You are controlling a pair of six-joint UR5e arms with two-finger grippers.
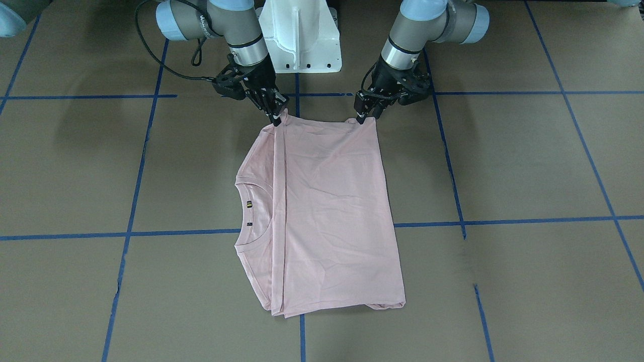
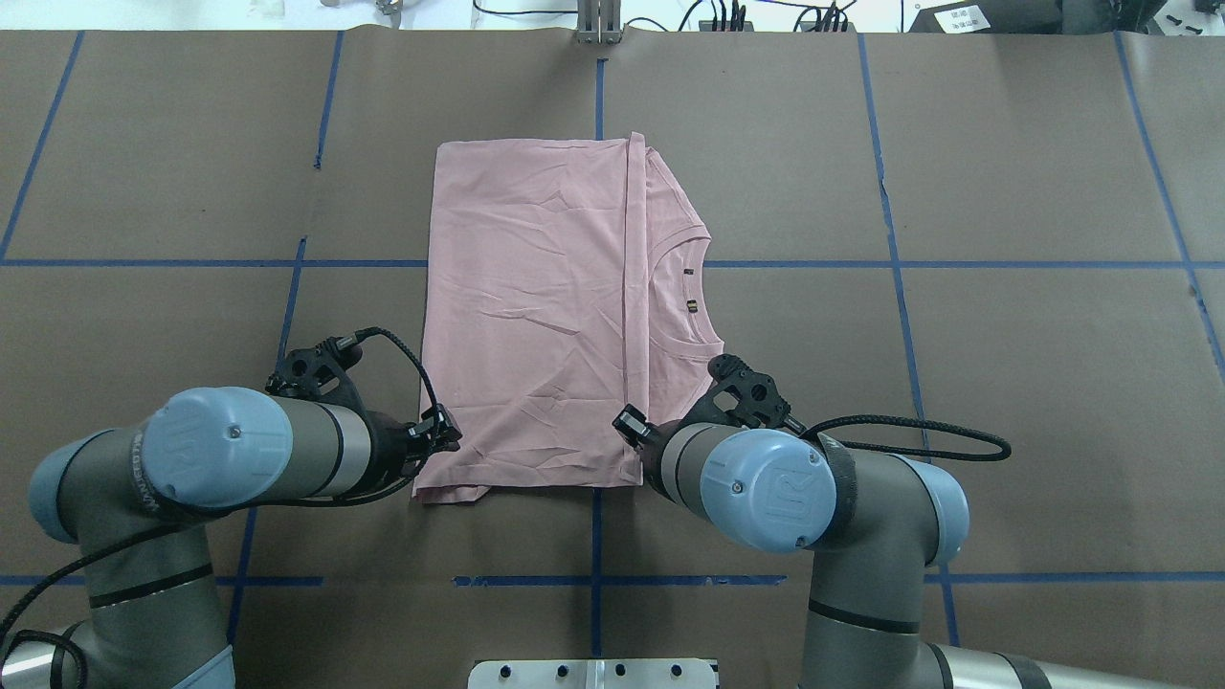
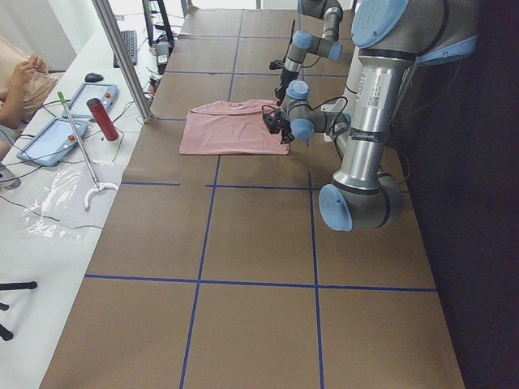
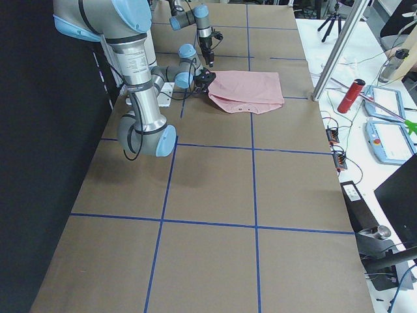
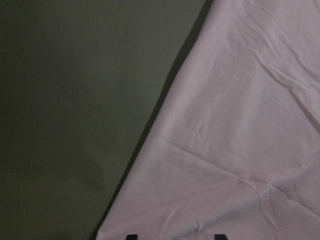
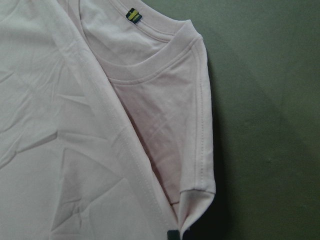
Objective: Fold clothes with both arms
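Note:
The pale pink T-shirt [image 1: 332,211] lies folded on the brown table [image 1: 503,161], plain side up, its collar [image 1: 251,211] and neck label showing at one side. It also shows in the overhead view [image 2: 536,306]. No print is visible. My left gripper [image 1: 362,119] is part open over the shirt's near corner at the folded-body side [image 2: 435,445]. My right gripper [image 1: 278,119] is pinched on the near corner by the sleeve [image 2: 632,426]. That corner peaks up slightly. The left wrist view shows plain cloth [image 5: 240,125]; the right wrist view shows the collar and a sleeve hem [image 6: 200,125].
The white pedestal base [image 1: 302,35] stands between the arms. Blue tape lines [image 1: 503,220] grid the table. Beyond the far edge are a metal post [image 3: 122,57], a red bottle [image 3: 103,119], tablets [image 3: 49,138] and an operator's arm [image 3: 20,77].

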